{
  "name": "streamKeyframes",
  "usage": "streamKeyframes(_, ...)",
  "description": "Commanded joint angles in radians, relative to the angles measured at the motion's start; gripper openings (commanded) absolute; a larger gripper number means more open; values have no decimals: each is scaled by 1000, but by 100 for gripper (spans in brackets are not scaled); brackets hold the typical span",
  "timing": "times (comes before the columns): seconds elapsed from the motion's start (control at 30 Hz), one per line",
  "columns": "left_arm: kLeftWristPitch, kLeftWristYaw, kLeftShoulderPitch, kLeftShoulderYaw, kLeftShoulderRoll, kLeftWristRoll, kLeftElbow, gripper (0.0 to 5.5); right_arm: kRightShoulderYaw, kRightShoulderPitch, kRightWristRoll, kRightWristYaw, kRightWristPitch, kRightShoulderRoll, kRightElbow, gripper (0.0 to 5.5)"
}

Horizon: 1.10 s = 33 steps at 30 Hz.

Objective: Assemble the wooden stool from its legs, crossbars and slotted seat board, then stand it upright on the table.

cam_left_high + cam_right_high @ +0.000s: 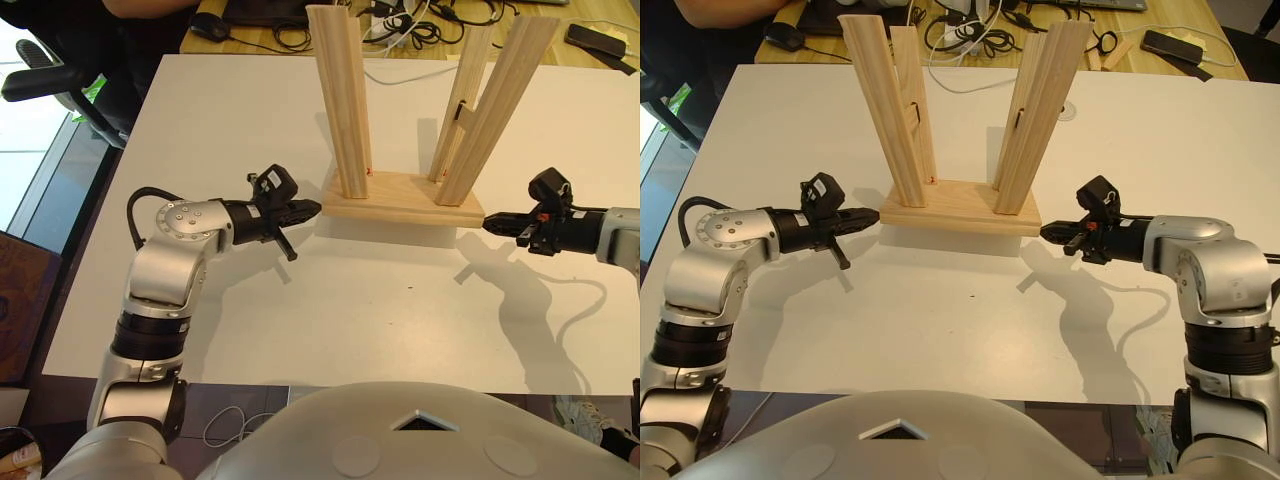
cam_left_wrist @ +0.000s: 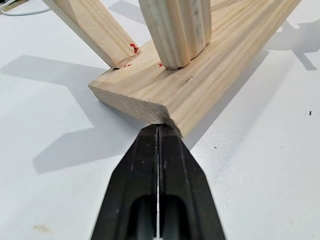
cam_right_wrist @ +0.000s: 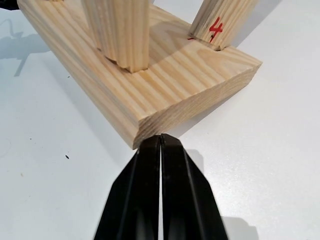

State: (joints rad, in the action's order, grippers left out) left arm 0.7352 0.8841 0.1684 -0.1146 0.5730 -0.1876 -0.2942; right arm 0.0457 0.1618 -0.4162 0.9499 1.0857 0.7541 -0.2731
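Held low at left and right: left gripper point(image 1: 312, 209) and right gripper point(image 1: 492, 222), tips facing inward. Fingers point(image 2: 145, 165) pressed together on both.

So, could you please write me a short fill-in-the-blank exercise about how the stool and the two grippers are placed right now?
The seat board is held up off the table between the grippers with its legs pointing ____.
The fingers of the left gripper are ____.
The tip of the right gripper sits at the seat board's ____ end.
Missing words: up; shut; right.
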Motion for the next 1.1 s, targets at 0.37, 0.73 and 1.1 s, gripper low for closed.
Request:
streamKeyframes(0.37,-11,64,76,-40,-81,-131,-81,0,10,31,-181,54,12,-101,-110,7)
streamKeyframes(0.73,53,54,107,5,-120,-201,-136,0,51,54,-246,61,56,-121,-147,7)
streamKeyframes(1.1,122,45,140,77,-172,-301,-176,0,91,58,-294,64,78,-140,-160,7)
